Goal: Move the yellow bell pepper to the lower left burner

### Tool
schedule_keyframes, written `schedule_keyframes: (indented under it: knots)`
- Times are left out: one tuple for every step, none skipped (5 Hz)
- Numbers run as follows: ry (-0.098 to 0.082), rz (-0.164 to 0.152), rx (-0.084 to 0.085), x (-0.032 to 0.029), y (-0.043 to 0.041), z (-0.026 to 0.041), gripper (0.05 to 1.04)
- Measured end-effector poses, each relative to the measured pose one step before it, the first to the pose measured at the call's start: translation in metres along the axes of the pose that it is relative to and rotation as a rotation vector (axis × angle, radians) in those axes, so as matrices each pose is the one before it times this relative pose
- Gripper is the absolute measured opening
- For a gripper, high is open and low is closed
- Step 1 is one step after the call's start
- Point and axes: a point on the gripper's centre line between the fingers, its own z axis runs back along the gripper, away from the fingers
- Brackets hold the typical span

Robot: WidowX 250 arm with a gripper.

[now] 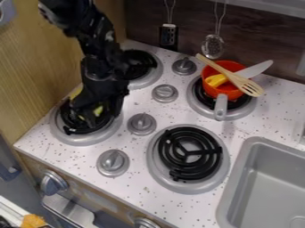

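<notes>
Yellow bell pepper (98,110), partly masked by the black gripper (102,116), over the lower left burner (74,139). Clock directions take twelve as the top edge of the view. The burner lies at nine o'clock from the centre; the arm (97,46) hangs in from eleven. Yellow patches show on either side of the gripper, within the burner's outline. The jaws are set wide, not clamped on the pepper; whether the pepper bears on the coil (70,127) cannot be told.

Principal hazards, as judged from this arrangement: (a) Roll-off. A rounded pepper let go above the coil, or toward its margin, could tip on the uneven rings and run onto the counter (65,156) toward six o'clock, where the front edge is near. (b) Drag. Should the jaws still touch it, friction could carry the pepper along as the arm lifts toward eleven. (c) Contact. A sideways exit could strike the wooden panel (35,67) toward ten o'clock or the knob (142,124) at three o'clock from the burner, jolting the pepper off centre. (d) Pressure. Lowering too far would squeeze it against the coil. A level setting-down near the coil's middle, then a straight rise, would limit all four.
</notes>
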Motion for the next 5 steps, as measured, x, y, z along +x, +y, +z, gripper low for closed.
schedule_keyframes:
  knots:
    - [0.0043, -0.0128, -0.0235, 0.00156, -0.00733, 0.01801, 1.007]
    - [0.0055, -0.0453, 0.0182, -0.0015, -0.01609, 0.01554, 1.003]
    - [-0.0212, -0.0827, -0.0577, 0.00481, -0.02331, 0.01349, 0.999]
    - [-0.0476, -0.1196, -0.0805, 0.00423, -0.02361, -0.0003, 0.999]
    - [-0.0575, -0.1149, -0.0559, -0.00176, -0.02152, 0.00177, 0.999]
